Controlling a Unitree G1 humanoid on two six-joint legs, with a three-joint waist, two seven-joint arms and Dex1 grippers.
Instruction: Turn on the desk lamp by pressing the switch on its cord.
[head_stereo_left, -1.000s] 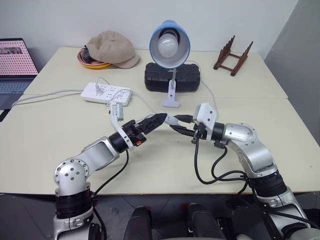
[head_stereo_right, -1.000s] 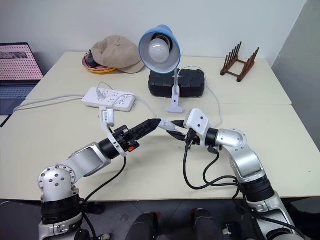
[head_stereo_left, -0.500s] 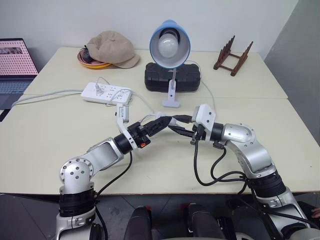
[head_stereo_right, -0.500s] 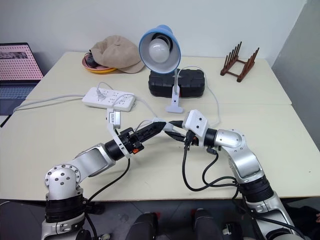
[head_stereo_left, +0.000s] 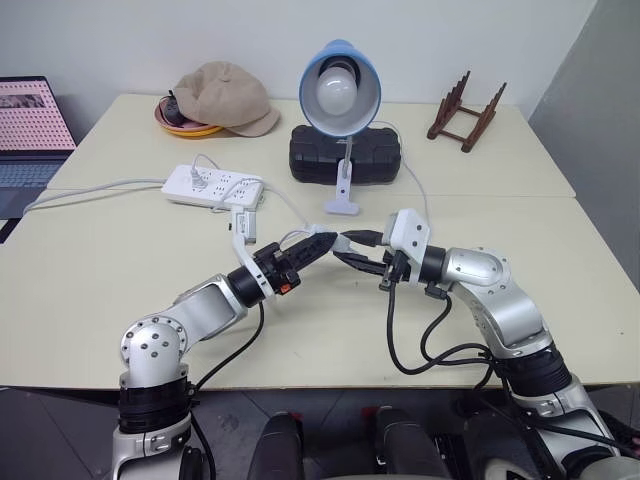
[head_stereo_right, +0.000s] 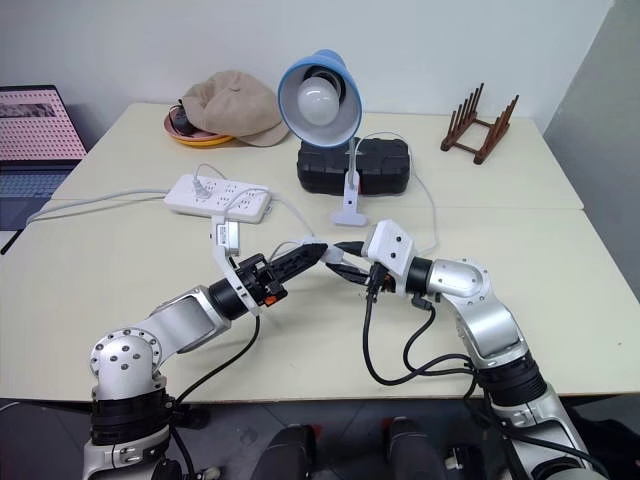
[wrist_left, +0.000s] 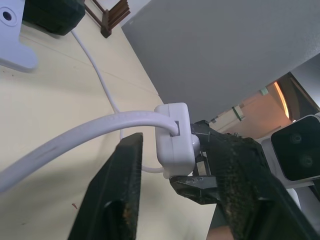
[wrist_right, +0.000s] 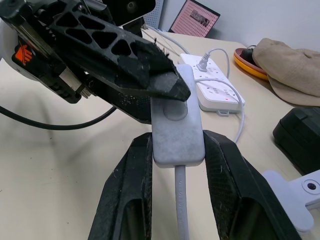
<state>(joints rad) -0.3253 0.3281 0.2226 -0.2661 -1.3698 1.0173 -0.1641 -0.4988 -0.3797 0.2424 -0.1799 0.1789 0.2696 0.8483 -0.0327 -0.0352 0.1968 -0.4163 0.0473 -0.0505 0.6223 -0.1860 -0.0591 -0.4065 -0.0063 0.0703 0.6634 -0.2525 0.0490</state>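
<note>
The desk lamp (head_stereo_left: 340, 88), blue shade and white bulb, stands clipped at the table's middle back. Its thin white cord (head_stereo_left: 417, 190) loops past a black case down to the switch (wrist_right: 177, 131), a small white oblong held above the table. My right gripper (head_stereo_left: 352, 250) is shut on the switch's sides. My left gripper (head_stereo_left: 325, 242) meets it from the left, its jaws closed in over the switch's far end. One of its fingertips (wrist_right: 167, 85) rests on the rocker. In the left wrist view the switch (wrist_left: 174, 135) sits between my left fingers, with the cord (wrist_left: 75, 135) leading away.
A white power strip (head_stereo_left: 213, 186) with plugs lies left of the lamp, and the black case (head_stereo_left: 345, 155) sits behind the clip. A tan cap (head_stereo_left: 225, 97) covers an orange dish at the back. A wooden rack (head_stereo_left: 465, 110) stands back right and a laptop (head_stereo_left: 30, 125) far left.
My left gripper's fingers have closed in from wide open onto the switch. The left elbow barely moved. The right gripper still holds the switch in the same place.
</note>
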